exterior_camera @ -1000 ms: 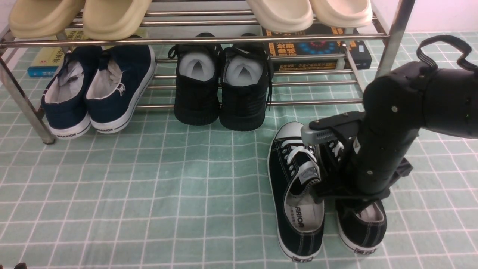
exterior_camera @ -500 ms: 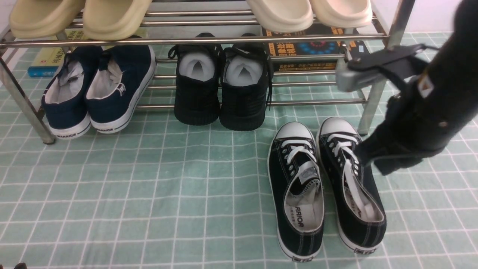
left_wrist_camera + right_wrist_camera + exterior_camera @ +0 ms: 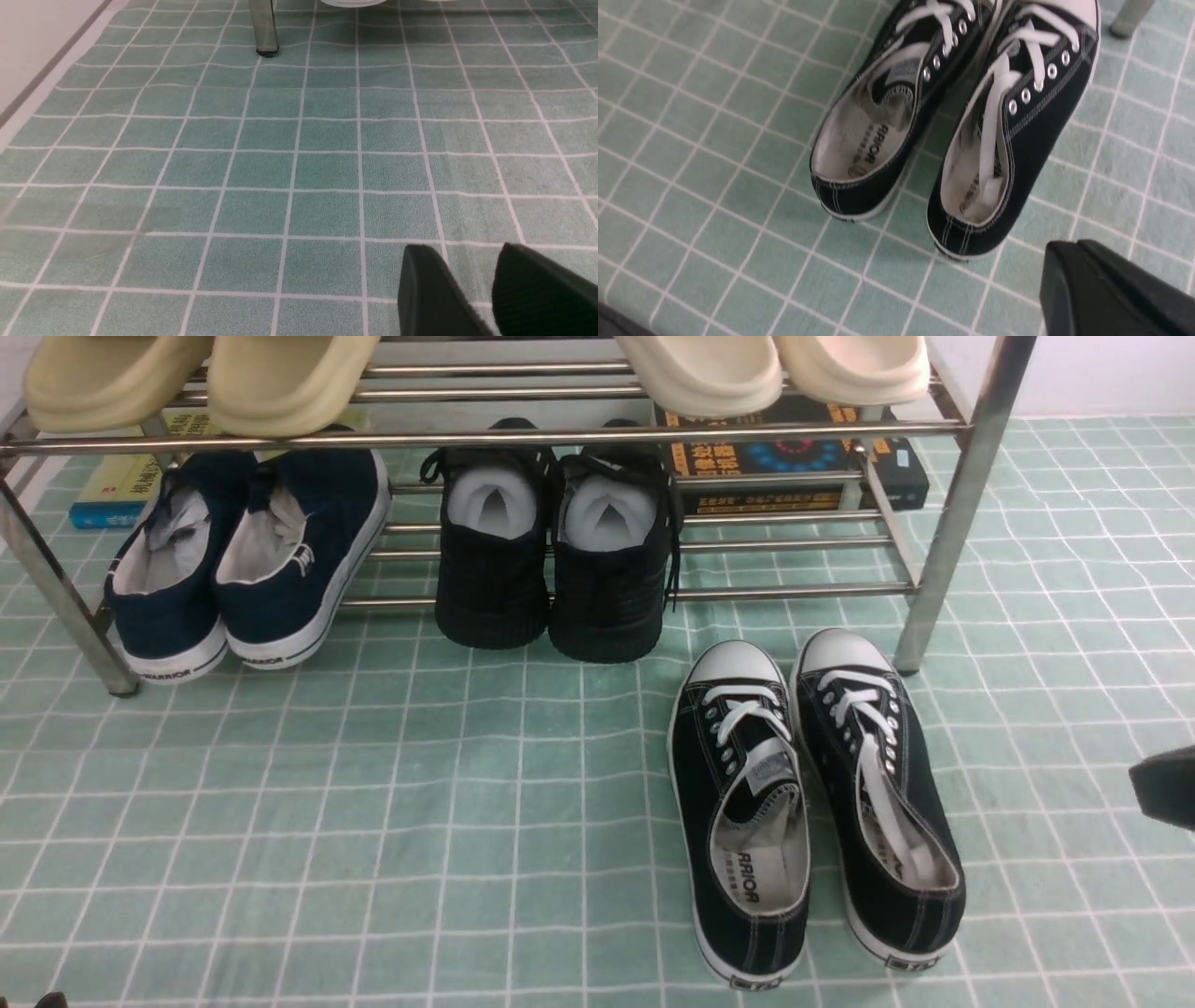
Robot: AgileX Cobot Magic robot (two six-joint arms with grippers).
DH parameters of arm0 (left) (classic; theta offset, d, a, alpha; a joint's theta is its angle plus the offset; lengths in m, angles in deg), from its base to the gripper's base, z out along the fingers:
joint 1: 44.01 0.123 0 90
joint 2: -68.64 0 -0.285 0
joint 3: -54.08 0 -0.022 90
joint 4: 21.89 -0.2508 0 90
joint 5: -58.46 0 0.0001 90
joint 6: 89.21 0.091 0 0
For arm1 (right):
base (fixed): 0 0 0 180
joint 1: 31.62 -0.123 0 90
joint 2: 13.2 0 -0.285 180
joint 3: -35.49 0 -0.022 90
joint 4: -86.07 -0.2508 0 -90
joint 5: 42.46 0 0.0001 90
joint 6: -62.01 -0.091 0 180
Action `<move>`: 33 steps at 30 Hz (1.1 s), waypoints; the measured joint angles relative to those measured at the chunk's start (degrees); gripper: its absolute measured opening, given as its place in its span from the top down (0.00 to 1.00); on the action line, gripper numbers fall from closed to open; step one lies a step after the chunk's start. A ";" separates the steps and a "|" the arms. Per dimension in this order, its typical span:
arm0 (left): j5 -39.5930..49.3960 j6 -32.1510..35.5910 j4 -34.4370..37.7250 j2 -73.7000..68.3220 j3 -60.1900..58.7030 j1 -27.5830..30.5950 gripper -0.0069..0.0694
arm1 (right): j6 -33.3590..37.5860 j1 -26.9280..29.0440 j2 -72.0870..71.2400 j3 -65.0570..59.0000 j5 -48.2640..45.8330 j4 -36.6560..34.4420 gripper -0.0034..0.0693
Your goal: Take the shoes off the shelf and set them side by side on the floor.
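1. Front view
   - Standing on the green gridded mat [image 3: 373, 803], off the chrome shoe rack [image 3: 963, 504]: black canvas sneakers [image 3: 738, 756], side by side, upright on their soles, white toe caps toward the rack's front edge, heels toward the camera, inner sides close or touching.
   - Placed toward the mat's right side, the right-hand toe cap just beside the rack's right front leg.
   - At the left end of the lower tier: navy slip-ons [image 3: 243, 560], heels out past the front bar.
   - At the middle of the lower tier: all-black shoes [image 3: 551, 579] with white stuffing.
   - On the upper tier: beige slippers [image 3: 196, 383] at the left end, cream slippers [image 3: 775, 369] at the right end.
   - Behind the rack: books [image 3: 794, 457].
   - At the right border: only a dark piece of the right arm [image 3: 1162, 789], well apart from the sneakers; no claw state readable here.

2. Left wrist view
   - Left gripper [image 3: 467, 254] over bare mat [image 3: 280, 163], its fingers [image 3: 430, 298] parted with mat showing between them: released, grasping nothing.
   - Farther off: one rack leg [image 3: 264, 28] standing on the mat.

3. Right wrist view
   - Right gripper [image 3: 1078, 261] clenched, fingers pressed together, empty.
   - Hovering apart from the sneakers [image 3: 887, 116], nearer their heels than their toes.
   - Both sneakers flat on the mat [image 3: 714, 186], laces loose, a rack leg [image 3: 1129, 18] beside one toe cap.
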 joint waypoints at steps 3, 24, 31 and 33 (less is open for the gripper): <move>0.00 0.00 0.00 0.00 0.00 0.00 0.59 | 0.00 0.00 -5.68 -8.25 9.76 0.00 0.97; -2.46 -9.65 11.09 0.00 -0.42 0.00 0.59 | 0.00 0.00 -17.73 -28.49 29.14 0.86 0.95; -6.28 -25.58 28.40 0.00 -0.58 0.00 0.59 | 0.00 0.00 -17.73 -28.49 28.08 0.86 0.95; -6.62 -27.00 30.00 0.00 -0.58 0.00 0.59 | 0.00 0.00 -17.73 -28.49 27.90 0.86 0.94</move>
